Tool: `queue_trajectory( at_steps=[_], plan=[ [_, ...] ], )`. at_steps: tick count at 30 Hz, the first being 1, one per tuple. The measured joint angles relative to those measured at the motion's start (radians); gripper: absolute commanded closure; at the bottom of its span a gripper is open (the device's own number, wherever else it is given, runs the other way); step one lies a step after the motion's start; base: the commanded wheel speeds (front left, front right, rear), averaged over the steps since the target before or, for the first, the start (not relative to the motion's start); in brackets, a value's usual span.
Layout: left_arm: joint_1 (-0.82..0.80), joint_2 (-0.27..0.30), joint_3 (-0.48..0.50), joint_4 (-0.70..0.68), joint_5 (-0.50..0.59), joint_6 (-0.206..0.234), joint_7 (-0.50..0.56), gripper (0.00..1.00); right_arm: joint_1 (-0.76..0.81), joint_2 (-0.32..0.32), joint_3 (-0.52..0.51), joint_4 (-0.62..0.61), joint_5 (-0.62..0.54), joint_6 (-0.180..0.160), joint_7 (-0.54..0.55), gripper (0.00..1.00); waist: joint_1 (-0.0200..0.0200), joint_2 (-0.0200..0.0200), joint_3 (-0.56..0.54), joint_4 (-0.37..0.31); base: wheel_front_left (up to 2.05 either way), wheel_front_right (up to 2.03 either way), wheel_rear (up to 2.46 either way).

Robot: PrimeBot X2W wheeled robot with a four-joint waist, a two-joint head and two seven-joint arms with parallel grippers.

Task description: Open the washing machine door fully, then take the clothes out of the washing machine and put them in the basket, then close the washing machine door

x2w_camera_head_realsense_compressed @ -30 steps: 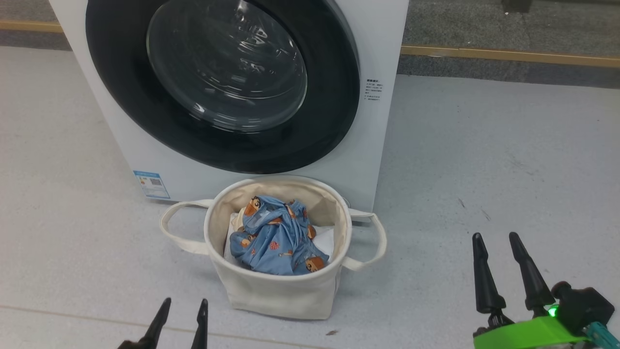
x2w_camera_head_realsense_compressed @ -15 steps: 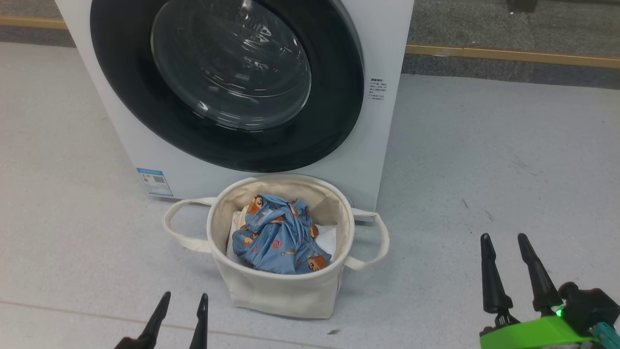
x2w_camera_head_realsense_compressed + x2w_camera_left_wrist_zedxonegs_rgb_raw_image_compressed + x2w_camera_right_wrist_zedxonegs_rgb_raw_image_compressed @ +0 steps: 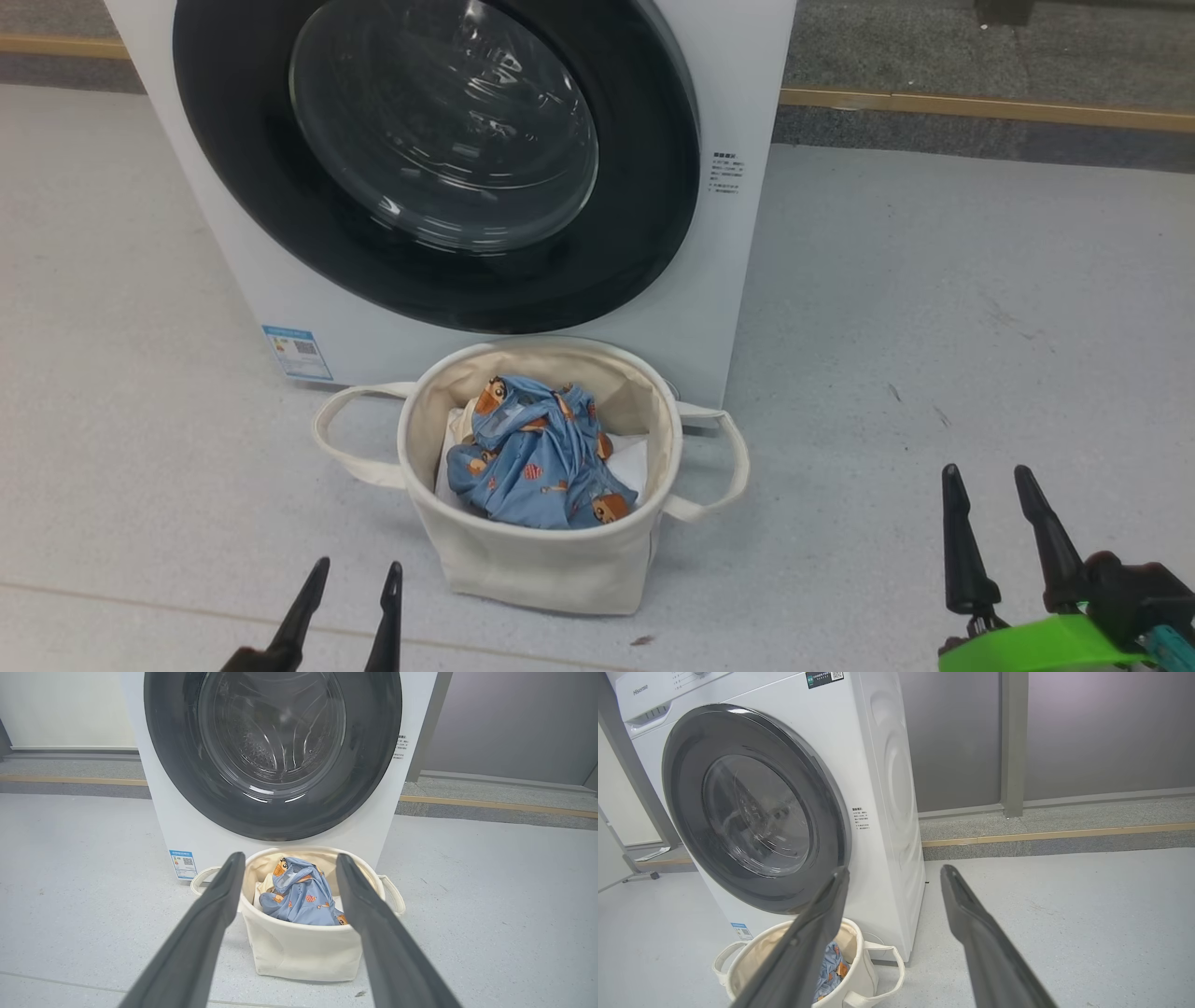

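The white washing machine stands ahead with its black-rimmed glass door lying shut against its front. Right before it on the floor sits the cream basket, holding the blue bear-print clothes on a white sheet. My left gripper is open at the lower left, short of the basket. My right gripper is open at the lower right, well off to the basket's side. The left wrist view frames the basket and clothes between its fingers. In the right wrist view the door looks shut.
Grey floor spreads around the machine, with a raised kerb edged by a tan strip behind it on the right. A grey wall and post stand beyond the kerb. A small dark speck lies on the floor near the basket.
The right gripper has dropped lower and slightly right in the head view. The picture shifted a little, so the camera moved. Door, basket and clothes look unmoved.
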Motion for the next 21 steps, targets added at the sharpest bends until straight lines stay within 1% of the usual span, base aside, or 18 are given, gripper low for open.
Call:
queue_trajectory(
  at_steps=[13,21],
  plan=[
    [0.000,-0.001,0.000,0.003,0.000,0.000,0.000,0.00,-0.001,0.000,0.000,0.001,0.001,0.000,0.000,0.00,0.0000,0.0000,-0.001,-0.006,0.00,0.00,0.00],
    [0.000,-0.001,0.001,0.008,0.000,-0.008,0.000,0.00,0.000,0.000,0.001,0.001,0.001,0.000,0.000,0.00,0.0000,0.0000,-0.001,-0.009,0.00,0.00,0.00]
  ],
)
